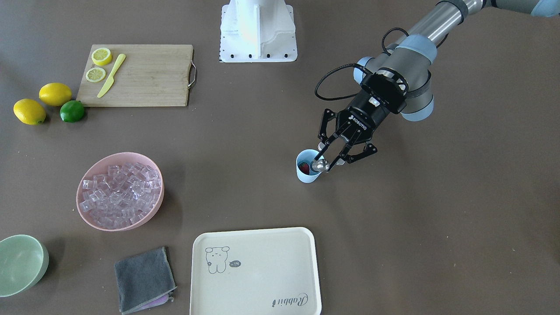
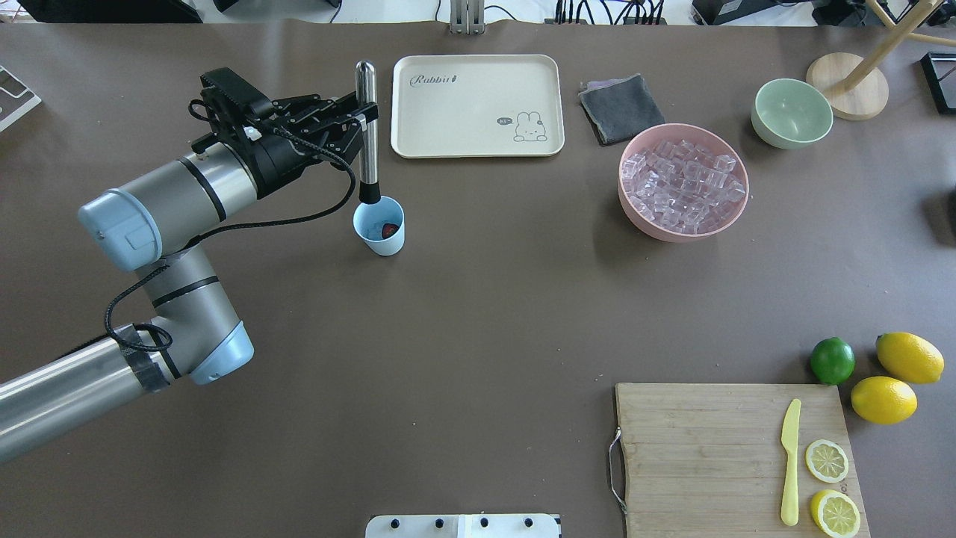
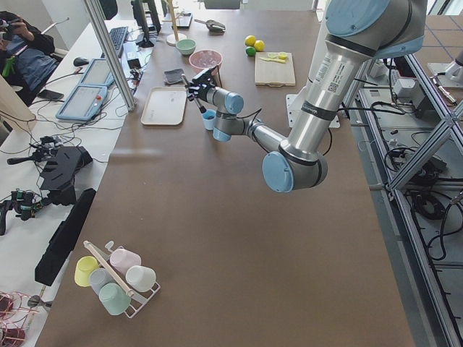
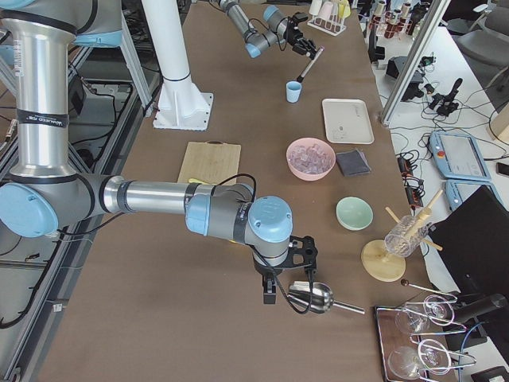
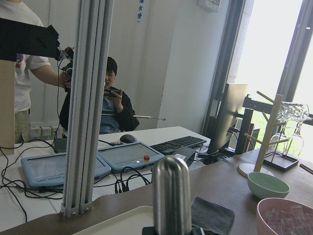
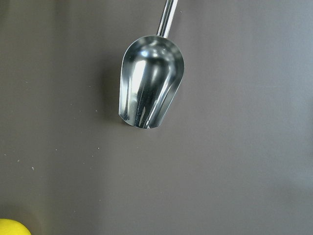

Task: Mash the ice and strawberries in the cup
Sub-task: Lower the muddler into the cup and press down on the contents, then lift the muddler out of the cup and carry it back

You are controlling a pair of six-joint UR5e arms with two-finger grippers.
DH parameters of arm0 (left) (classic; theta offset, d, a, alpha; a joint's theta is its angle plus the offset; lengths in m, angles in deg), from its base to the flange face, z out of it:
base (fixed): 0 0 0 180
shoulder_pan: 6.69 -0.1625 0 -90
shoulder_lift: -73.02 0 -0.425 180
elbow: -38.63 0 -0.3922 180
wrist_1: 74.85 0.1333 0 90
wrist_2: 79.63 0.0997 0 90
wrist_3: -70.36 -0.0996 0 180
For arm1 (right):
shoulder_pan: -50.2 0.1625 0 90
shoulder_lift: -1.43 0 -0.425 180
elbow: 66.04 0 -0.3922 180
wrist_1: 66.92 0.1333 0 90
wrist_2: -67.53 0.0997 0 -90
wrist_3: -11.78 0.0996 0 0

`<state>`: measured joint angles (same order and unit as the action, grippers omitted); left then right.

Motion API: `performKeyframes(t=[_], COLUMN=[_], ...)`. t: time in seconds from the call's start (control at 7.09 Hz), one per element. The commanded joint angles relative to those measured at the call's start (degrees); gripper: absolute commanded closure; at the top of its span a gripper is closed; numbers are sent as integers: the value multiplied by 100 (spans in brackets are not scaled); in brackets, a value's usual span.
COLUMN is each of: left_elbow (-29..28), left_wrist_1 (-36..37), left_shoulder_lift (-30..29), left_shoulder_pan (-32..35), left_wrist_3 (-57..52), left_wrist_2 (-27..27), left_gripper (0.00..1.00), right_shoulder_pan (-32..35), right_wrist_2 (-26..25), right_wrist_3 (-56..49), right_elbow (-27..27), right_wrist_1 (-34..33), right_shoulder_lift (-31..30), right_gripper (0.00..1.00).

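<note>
The light-blue cup stands on the brown table, also in the front view. A red strawberry lies inside it. My left gripper is shut on an upright steel muddler, whose black tip sits at the cup's far rim. The ice fills the pink bowl, far from the cup. My right gripper shows only in the right side view, above a steel scoop lying on the table. It is open.
A cream tray lies just beyond the cup, with a grey cloth and a pale-green bowl further right. A cutting board with lemon slices and a yellow knife, two lemons and a lime are near right.
</note>
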<state>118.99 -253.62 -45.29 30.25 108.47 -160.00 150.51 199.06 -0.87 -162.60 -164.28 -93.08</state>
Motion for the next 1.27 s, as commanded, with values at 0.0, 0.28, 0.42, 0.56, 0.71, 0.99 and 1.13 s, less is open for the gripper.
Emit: performKeyframes(t=[0.0,0.28,0.42,0.56,0.71,0.99,1.13], left_elbow=[-179,250,835,1624,1815,1764,1720], left_wrist_1=[-132,-44,1348,3041,4242,5596,5999], left_shoulder_lift=[27,80,141,220,203,787,1349], left_shoulder_pan=[-300,-14,693,1188,1880,2912,3124], left_wrist_3=[4,56,466,687,689,602,497], left_wrist_2=[290,162,-709,-1240,-2419,-4568,-5020], left_gripper=[100,100,100,100,100,100,100], right_shoulder_pan=[41,41,50,50,50,68,68], right_wrist_2=[-13,-13,-4,31,127,303,347], right_wrist_3=[0,0,0,26,35,35,35], right_elbow=[-30,-56,-65,-65,-65,-91,-100], right_wrist_1=[-3,-3,6,-72,-238,-249,-249], right_shoulder_lift=[-32,-49,-67,-67,-41,-76,-84], right_gripper=[0,0,0,0,0,0,0])
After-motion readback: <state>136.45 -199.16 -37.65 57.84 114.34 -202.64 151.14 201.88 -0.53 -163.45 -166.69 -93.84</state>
